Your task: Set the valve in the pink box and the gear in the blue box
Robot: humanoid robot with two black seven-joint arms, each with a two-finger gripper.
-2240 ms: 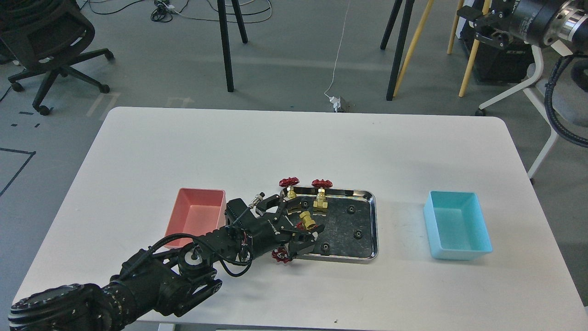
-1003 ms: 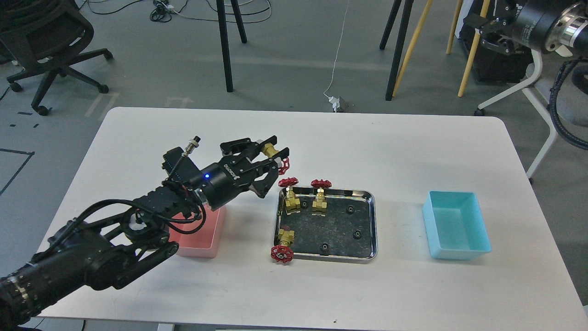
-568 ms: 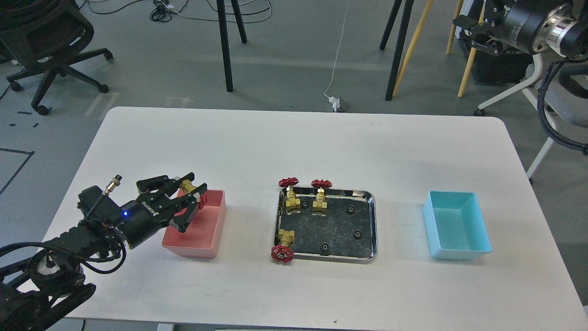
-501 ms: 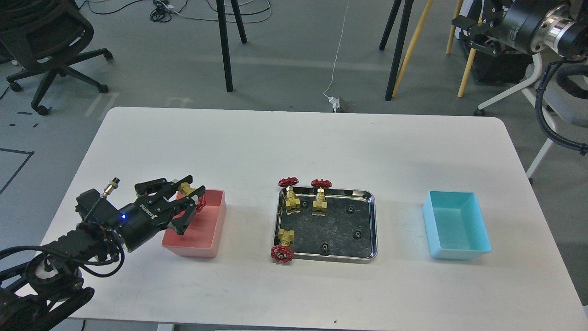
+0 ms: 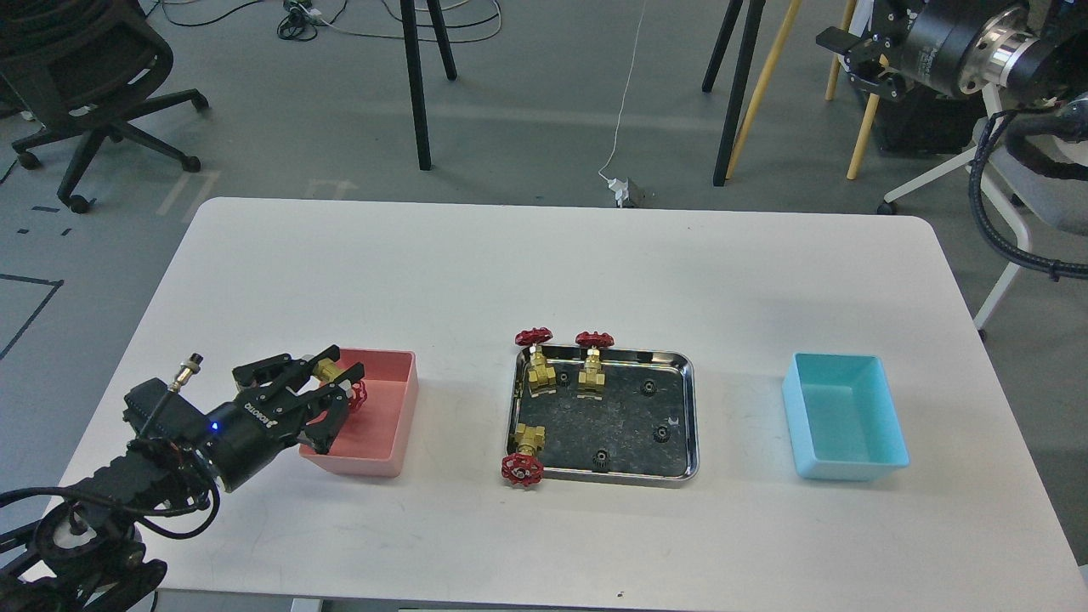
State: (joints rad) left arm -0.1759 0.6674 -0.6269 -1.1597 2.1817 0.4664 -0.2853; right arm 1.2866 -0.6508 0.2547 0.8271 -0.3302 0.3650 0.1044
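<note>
A white table (image 5: 544, 272) with rounded corners fills most of the view and stands on a grey floor (image 5: 527, 110). At the far left a black office chair (image 5: 81, 81) on castors sits beside dark tape marks (image 5: 30, 297) stuck to the floor. Behind the table rise black tripod legs (image 5: 416, 85), and farther right another black leg (image 5: 735, 93) next to pale wooden poles (image 5: 769, 81). Loose cables (image 5: 314, 17) lie along the top edge, and a thin white cord (image 5: 627, 93) runs down to a small plug block (image 5: 627, 191), possibly a power adapter. A white metal frame (image 5: 977, 166) stands at the right. The light is even and soft.
</note>
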